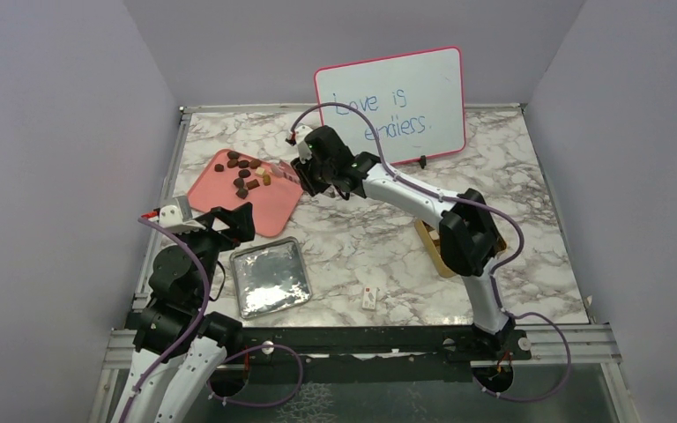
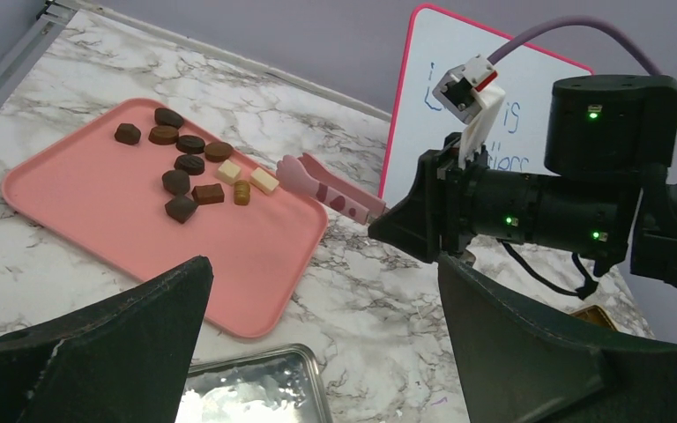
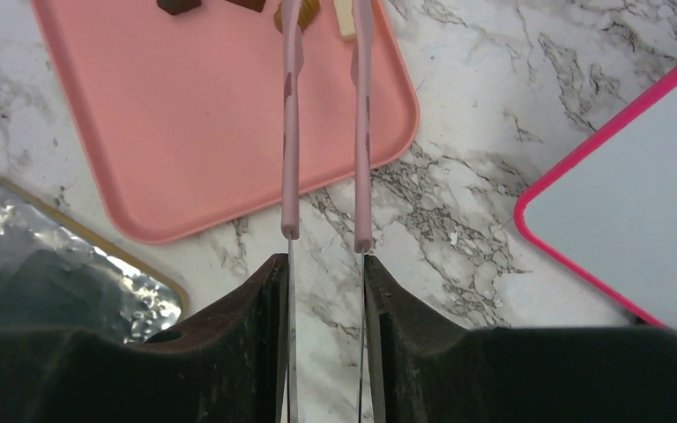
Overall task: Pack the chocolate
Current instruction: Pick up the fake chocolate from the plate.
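The chocolate is all sitting in a loose cluster on the pink tray, upper left of center in the top view. It's mostly dark brown pieces, with a few tan and cream ones on the right edge of the bunch. The right tool is clamped on the handle end of a pair of pink tongs. The tongs' two arms are spread apart and reach over the tray's edge, tips right at the tan pieces – can't tell if they actually touch any. The left tool hangs wide apart with nothing in it, low left in the top view, over the near end of the pink tray. Just below it on the counter is a foil-lined tray, with no pieces in it. A whiteboard stands at the back, a small white tag lies bottom center, and a gold box peeks out from under the right arm.
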Controlling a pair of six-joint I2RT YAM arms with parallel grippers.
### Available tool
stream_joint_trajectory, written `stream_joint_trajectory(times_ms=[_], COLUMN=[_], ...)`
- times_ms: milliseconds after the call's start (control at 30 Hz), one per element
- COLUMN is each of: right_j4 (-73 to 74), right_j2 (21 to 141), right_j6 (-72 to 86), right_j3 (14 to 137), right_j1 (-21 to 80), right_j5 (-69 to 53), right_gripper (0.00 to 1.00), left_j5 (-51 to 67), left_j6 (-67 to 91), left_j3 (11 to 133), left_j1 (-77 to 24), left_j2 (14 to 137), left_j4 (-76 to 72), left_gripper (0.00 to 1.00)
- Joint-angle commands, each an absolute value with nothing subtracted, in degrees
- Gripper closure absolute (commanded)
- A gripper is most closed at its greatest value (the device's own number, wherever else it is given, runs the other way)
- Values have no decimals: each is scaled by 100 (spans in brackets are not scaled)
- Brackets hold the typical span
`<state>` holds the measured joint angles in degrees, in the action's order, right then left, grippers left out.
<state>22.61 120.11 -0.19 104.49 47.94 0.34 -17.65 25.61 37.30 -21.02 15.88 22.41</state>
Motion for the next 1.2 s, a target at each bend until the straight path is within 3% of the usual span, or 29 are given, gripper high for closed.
stream_joint_trajectory(times_ms=[0, 1167], right_j4=[2124, 2387], right_j2=[12429, 13613], right_j6=[-338, -563], right_j3=[10949, 11943], right_j1=[4825, 4825], right_j5=[231, 190], right_gripper=[62, 62], left_j5=[-1859, -1905], left_j6=[2548, 2540], left_j3=[3742, 3730], left_j1=[-2092, -2092], left_j2=[1521, 1540], left_j4=[2153, 2153], left_gripper=[1, 1])
